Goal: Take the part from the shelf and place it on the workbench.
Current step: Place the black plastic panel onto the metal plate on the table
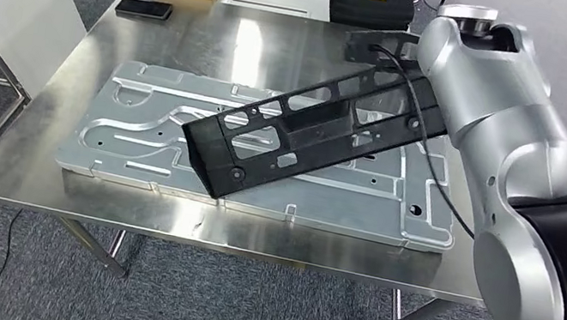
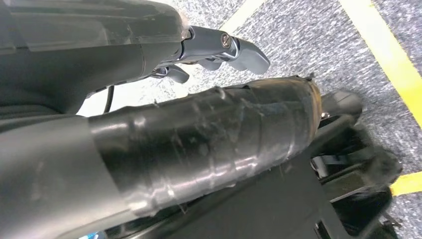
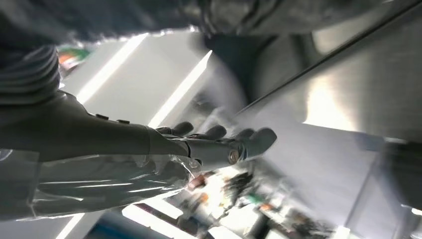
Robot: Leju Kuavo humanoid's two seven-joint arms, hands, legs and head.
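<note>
1. steel workbench (image 1: pixel 19 159) carries a grey stamped panel (image 1: pixel 142 102); lower onto it flat.
2. the long black frame part (image 1: pixel 303 128) hangs tilted over the panel, near end lowest: level it first.
3. right hand (image 3: pixel 219 144): grip cannot be told. left hand (image 2: pixel 224 50) hangs empty, fingers loose.

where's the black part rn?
Head view: the black part is tilted over the silver plate on the workbench, its far end hidden behind the right arm.
</note>
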